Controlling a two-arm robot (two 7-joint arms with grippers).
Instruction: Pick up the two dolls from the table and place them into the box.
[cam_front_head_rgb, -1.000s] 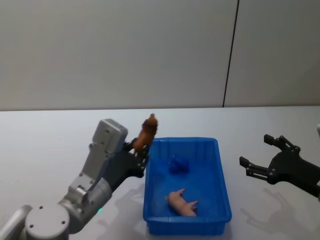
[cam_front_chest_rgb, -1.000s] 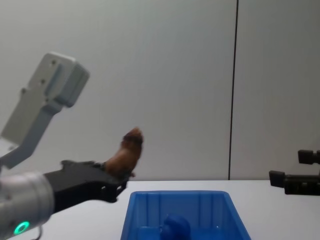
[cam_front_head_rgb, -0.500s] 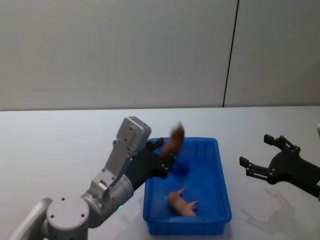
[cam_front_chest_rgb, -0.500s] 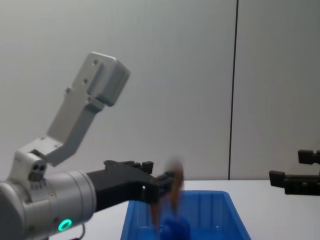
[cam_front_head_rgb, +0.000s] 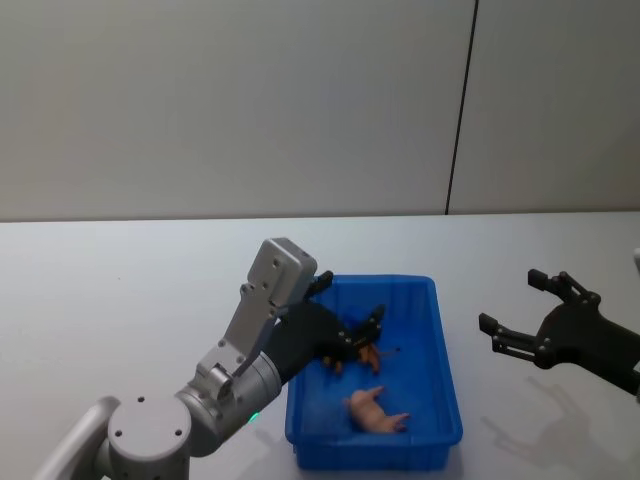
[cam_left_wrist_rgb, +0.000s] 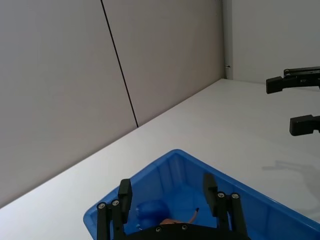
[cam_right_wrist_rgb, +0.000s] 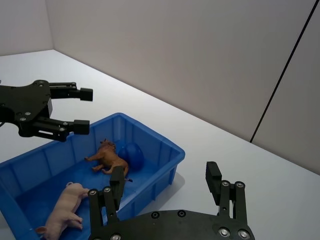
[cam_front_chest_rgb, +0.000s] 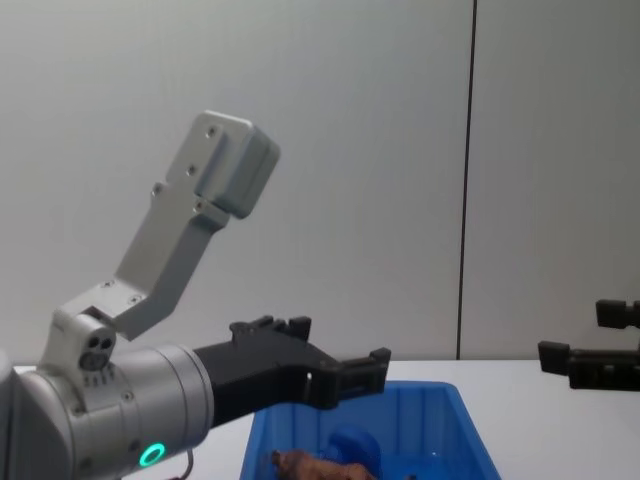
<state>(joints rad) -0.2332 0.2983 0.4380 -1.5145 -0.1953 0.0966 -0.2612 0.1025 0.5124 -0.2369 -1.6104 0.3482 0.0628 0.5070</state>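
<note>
The reddish-brown doll (cam_right_wrist_rgb: 110, 159) lies on its side inside the blue box (cam_front_head_rgb: 447, 360), and it also shows in the chest view (cam_front_chest_rgb: 310, 465). The blue doll (cam_right_wrist_rgb: 132, 154) rests right beside it on the box floor. My left gripper (cam_front_head_rgb: 347, 300) hovers open above the far half of the box with nothing between its fingers (cam_left_wrist_rgb: 210, 186). My right gripper (cam_front_head_rgb: 510, 298) stands open over the table (cam_front_head_rgb: 120, 300), to the right of the box and apart from it.
A pink toy pig (cam_front_head_rgb: 375, 410) lies in the near end of the box. The white table stretches wide on both sides of the box. A grey wall with a dark vertical seam (cam_front_head_rgb: 460, 110) stands behind.
My left gripper carried the reddish-brown doll rightward over the box and opened. The doll dropped onto the box floor beside the blue doll. The right arm stayed put.
</note>
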